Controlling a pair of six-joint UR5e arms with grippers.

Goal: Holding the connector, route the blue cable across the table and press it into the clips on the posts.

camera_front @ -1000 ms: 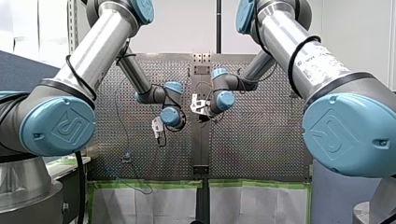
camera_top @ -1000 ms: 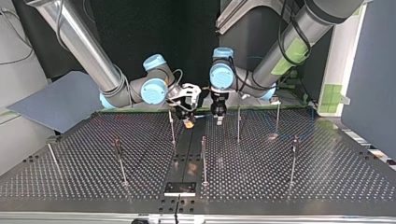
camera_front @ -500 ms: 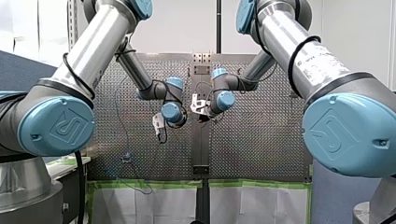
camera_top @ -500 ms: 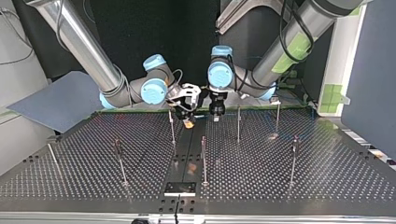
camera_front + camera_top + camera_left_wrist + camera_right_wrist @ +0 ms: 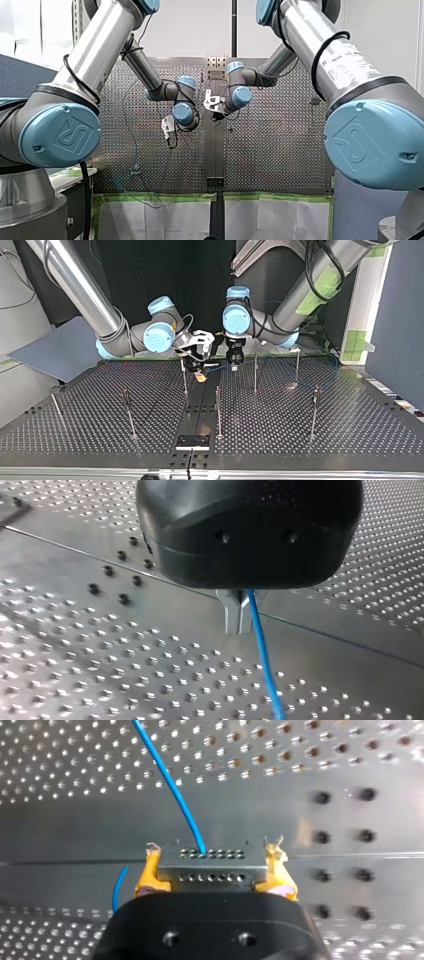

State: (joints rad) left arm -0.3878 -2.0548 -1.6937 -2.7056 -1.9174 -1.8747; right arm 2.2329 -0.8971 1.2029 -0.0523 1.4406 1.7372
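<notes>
The connector point(image 5: 210, 867) is clamped between the yellow pads of the right gripper point(image 5: 211, 854), far and central in the top view. The blue cable point(image 5: 262, 660) runs from it through the closed metal fingers of the left gripper point(image 5: 239, 620). The cable is best held taut and low on the way toward the nearest post point(image 5: 185, 380).

The connector point(image 5: 214, 876) sits between the fingers of our right gripper point(image 5: 212, 855), and the cable point(image 5: 169, 779) leaves its far face, running ahead of us over the table point(image 5: 330, 815). Our left gripper point(image 5: 238, 625) stands just beside the right one — the cable passes between its fingers and trails below. A post point(image 5: 184, 376) stands just beside our right gripper, on the side away from the left; a second post point(image 5: 255, 372) flanks our left gripper likewise — outward.
</notes>
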